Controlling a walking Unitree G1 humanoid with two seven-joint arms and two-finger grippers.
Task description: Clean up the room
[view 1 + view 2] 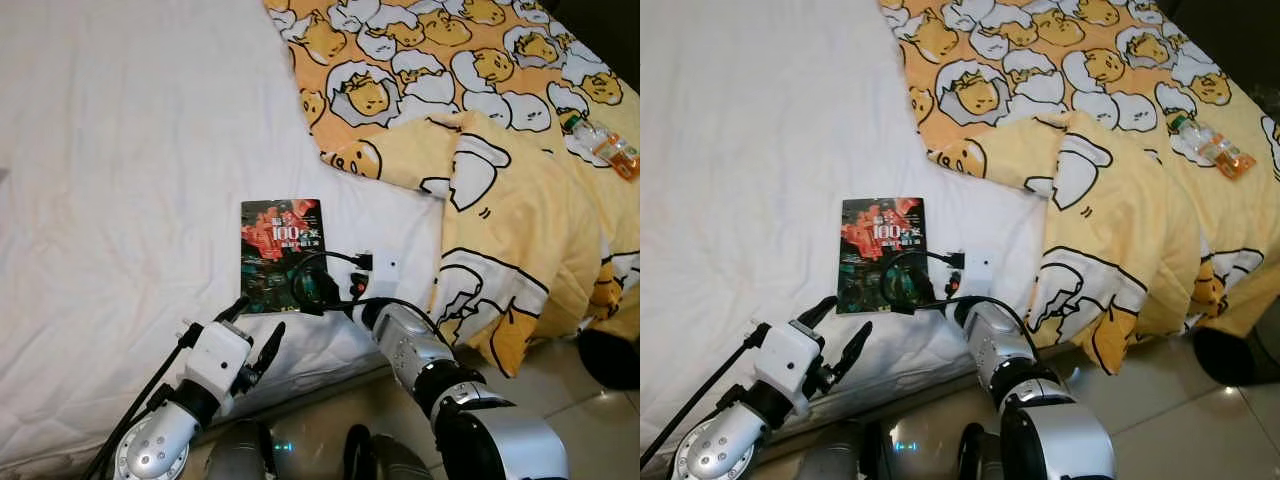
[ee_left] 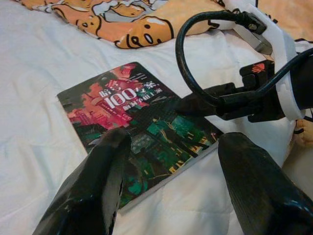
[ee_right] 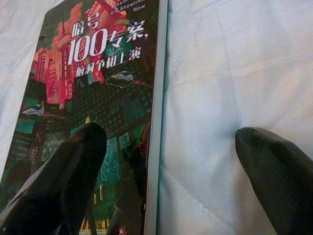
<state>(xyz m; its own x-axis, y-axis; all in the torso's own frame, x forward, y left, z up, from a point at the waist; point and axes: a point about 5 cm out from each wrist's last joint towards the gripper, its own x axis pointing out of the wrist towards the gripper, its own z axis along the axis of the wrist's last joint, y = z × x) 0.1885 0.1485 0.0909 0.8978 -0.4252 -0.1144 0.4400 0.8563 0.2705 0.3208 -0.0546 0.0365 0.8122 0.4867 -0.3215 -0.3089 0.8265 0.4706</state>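
Book (image 1: pixel 282 253) flat on white bed (image 1: pixel 120 180) near its front edge, pickup step in hand: right end effector (image 3: pixel 168 171) wide open astride book's right edge, left end effector (image 2: pixel 171 181) wide open just short; next, close right fingers on the edge.

Head stereo pair looks down on the bed (image 1: pixel 120 150); both wrist cameras sit close, sharing the book (image 2: pixel 132 127)

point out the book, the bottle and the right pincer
book (image 1: pixel 280 250), left eye view, middle of cover
bottle (image 1: pixel 603 145), left eye view, orange label
right pincer (image 3: pixel 168 161), right wrist view, midway between fingertips
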